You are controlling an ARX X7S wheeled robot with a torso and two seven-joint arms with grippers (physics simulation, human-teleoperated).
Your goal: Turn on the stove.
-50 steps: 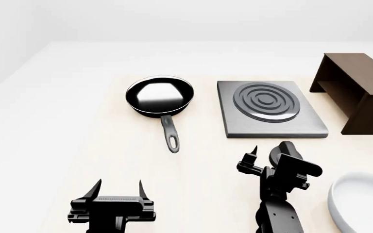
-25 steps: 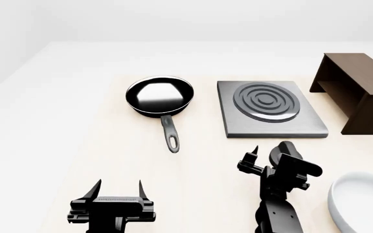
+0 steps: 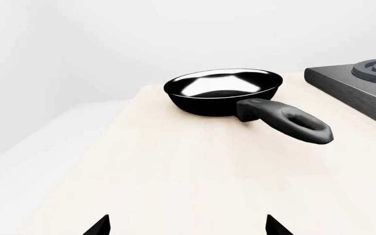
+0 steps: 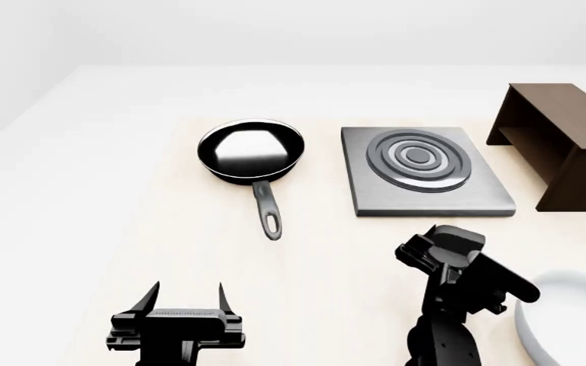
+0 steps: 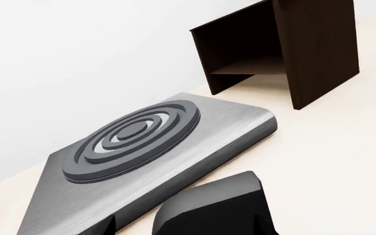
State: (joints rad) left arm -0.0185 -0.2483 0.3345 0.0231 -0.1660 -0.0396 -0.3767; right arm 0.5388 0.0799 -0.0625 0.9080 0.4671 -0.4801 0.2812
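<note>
The stove (image 4: pixel 426 174) is a flat grey slab with dark burner rings, right of centre; it also shows in the right wrist view (image 5: pixel 142 147). Its black round knob (image 5: pixel 214 205) sits on the table just in front of it. My right gripper (image 4: pixel 441 248) is rolled over and straddles the knob. In the right wrist view the gripper (image 5: pixel 188 227) has one fingertip (image 5: pixel 106 227) standing wide of the knob with table showing between; the other finger merges with the knob's black. The jaws look open. My left gripper (image 4: pixel 186 296) is open and empty near the front edge.
A black frying pan (image 4: pixel 250 150) lies left of the stove, handle toward me; it also shows in the left wrist view (image 3: pixel 224 90). A dark brown box-shelf (image 4: pixel 563 145) stands right of the stove. A white bowl (image 4: pixel 568 320) sits at the front right by my right arm.
My right wrist has rolled round over the knob and the gripper body now leans right. The burner rings look lighter. The left arm has not moved.
</note>
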